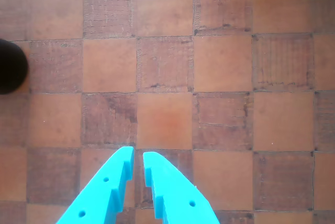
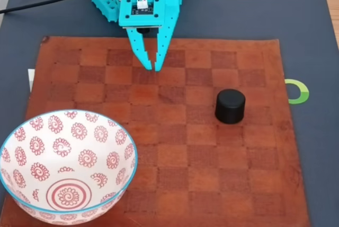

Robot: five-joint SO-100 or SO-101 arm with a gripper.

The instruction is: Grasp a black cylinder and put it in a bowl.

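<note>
Matte black and squat, the cylinder (image 2: 230,106) stands upright on the brown checkered mat (image 2: 175,184), right of centre in the fixed view, well apart from everything else; in the wrist view only its rounded edge (image 1: 11,67) shows at the left border. It looks rigid and probably light, with a flat top and smooth sides that could slip under a loose pinch; the curved wall, taken across its width about mid-height, seems the best hold. Teal, the gripper (image 2: 153,67) hangs at the upper centre of the fixed view, tips pointing down over the mat's far rows; in the wrist view its fingers (image 1: 137,157) are nearly pressed together, with only a narrow slit between them and nothing in it. It would need to spread wider than the cylinder before closing on it. White with red spirals and a blue rim, the bowl (image 2: 32,123) sits at the lower left of the fixed view; it is empty, its red rings bare at the bottom.
</note>
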